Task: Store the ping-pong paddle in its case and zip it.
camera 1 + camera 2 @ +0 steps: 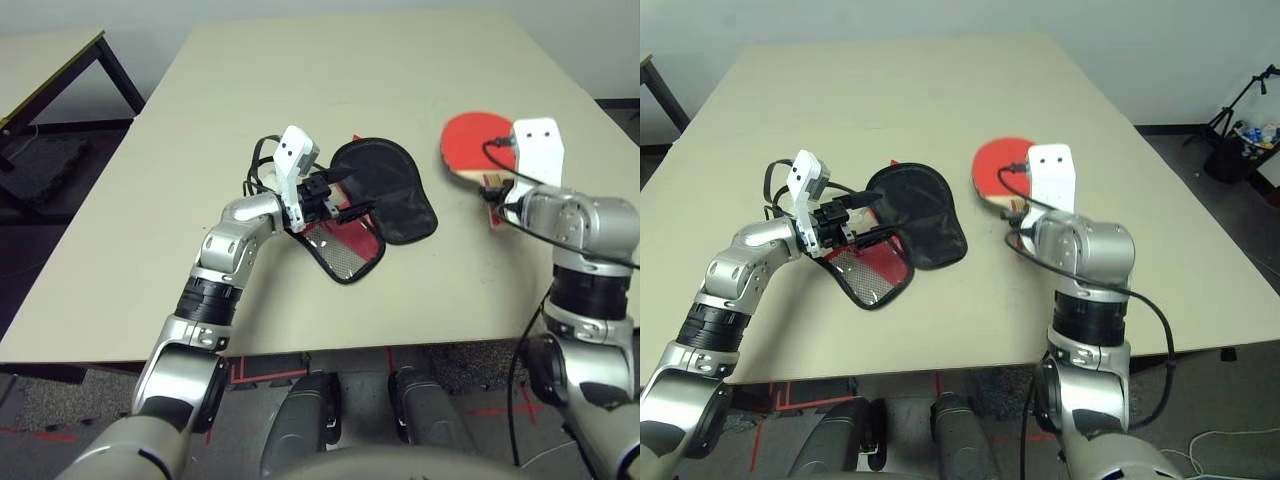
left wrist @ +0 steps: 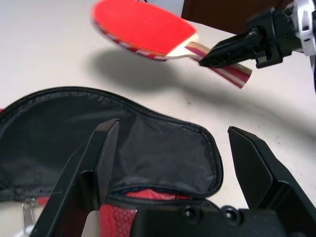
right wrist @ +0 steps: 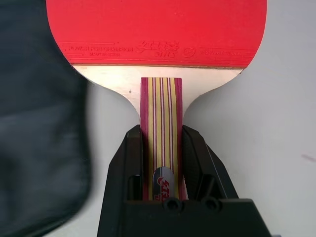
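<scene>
The case [image 1: 390, 195] lies open in the middle of the table, its black lining flap turned up and its red mesh half [image 1: 345, 250] nearer me. My left gripper [image 1: 352, 200] hovers open at the case's left side, its fingers [image 2: 98, 158] spread just above the zipper edge of the case [image 2: 148, 148]. The ping-pong paddle [image 1: 472, 140] is to the right of the case, raised a little off the table with a shadow under it. My right gripper [image 3: 161, 131] is shut on the striped handle [image 3: 161, 108], with the red face of the paddle [image 2: 140, 24] pointing away from me.
The beige table [image 1: 300, 80] has bare room behind and to the left of the case. Its front edge runs beneath my arms, near the elbows. A second table [image 1: 50, 60] stands at the back left, and black cables loop at both wrists.
</scene>
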Controlling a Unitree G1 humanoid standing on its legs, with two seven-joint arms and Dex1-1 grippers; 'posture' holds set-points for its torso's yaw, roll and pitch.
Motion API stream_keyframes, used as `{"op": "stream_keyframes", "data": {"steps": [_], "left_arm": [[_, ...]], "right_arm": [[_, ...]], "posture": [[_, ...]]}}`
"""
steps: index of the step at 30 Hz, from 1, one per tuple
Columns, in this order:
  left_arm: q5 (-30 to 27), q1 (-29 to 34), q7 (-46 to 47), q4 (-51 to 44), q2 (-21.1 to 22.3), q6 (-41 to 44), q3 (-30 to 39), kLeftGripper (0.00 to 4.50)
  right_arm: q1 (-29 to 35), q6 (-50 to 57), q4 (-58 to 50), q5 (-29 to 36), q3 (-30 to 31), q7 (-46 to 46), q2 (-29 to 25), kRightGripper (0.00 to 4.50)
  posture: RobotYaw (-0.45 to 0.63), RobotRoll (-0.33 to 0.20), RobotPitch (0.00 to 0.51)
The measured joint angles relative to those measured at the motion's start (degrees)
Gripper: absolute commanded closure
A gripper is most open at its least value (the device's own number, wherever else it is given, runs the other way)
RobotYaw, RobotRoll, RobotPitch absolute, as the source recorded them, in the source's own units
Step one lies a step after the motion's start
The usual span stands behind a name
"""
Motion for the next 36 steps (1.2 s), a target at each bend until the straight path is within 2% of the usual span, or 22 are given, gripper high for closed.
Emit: {"op": "stream_keyframes", "data": {"steps": [3,10,20,32,36], "left_arm": [[0.0,-1.0,0.0,0.0,0.0,0.0,0.1,0.00],[0.0,-1.4,0.3,0.0,0.0,0.0,0.6,0.00],[1.6,-0.9,2.8,-4.8,2.4,4.0,0.0,0.00],[1.6,0.3,4.8,-9.7,4.7,7.9,0.6,0.00],[1.1,0.5,5.3,-11.3,5.7,9.2,1.3,0.00]], "right_arm": [[-0.9,2.8,0.0,1.5,2.7,1.7,3.7,3.41],[-1.9,3.2,3.5,1.3,7.1,2.4,8.5,3.41],[-2.7,-3.3,13.1,-0.4,9.9,3.6,9.3,3.41],[-3.6,-7.7,18.6,-1.4,11.1,4.9,9.9,3.41],[-4.7,-8.5,19.1,-1.4,11.3,6.1,9.7,2.05]], "posture": [[-0.13,0.000,0.111],[-0.11,0.000,0.114],[-0.08,0.000,0.116],[-0.03,0.000,0.119],[-0.02,0.000,0.119]]}}
